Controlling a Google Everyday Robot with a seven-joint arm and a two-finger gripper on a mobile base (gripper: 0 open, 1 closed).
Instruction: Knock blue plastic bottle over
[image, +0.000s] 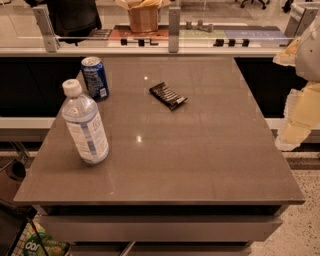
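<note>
The blue plastic bottle (85, 125), clear and bluish with a white cap and a white-and-blue label, stands upright near the left edge of the brown table (200, 165). My gripper (296, 120), pale and cream-coloured, hangs at the right edge of the view. It is beside the table's right side, far from the bottle and touching nothing.
A shorter blue soda can (95, 77) stands upright behind the bottle at the back left. A black snack packet (168, 95) lies flat near the back middle. A glass barrier with metal posts (174, 27) runs behind the table.
</note>
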